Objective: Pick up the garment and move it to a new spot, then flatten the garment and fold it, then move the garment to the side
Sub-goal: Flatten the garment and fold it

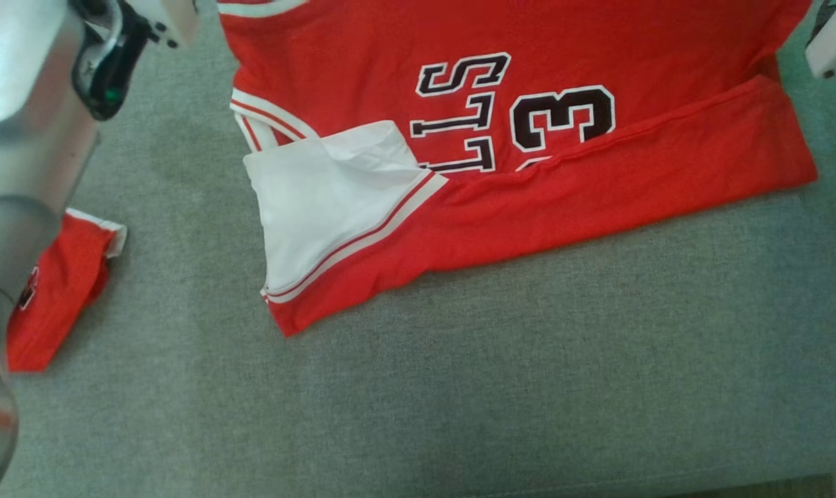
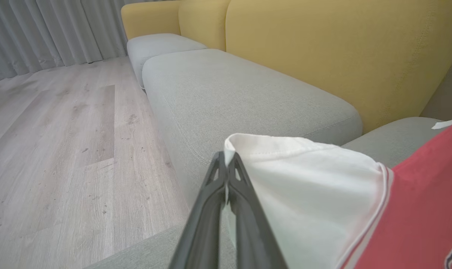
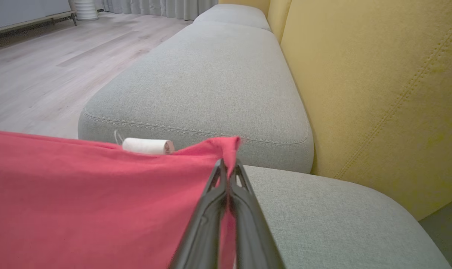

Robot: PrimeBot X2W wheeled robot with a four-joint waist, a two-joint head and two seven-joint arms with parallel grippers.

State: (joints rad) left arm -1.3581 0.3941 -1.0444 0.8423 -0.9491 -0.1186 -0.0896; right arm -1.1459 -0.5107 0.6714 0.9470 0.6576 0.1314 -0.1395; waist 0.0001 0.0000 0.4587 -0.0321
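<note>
From the head we look steeply down, at close range, onto the grey sofa seat and the red jersey spread across it. Our left wrist camera sits low over that seat, sighting along the left end effector toward the farther cushions, with the wooden floor on its left and the yellow backrest on its right. Our right wrist camera sights likewise along the right end effector. All three views share jersey and seat.
</note>
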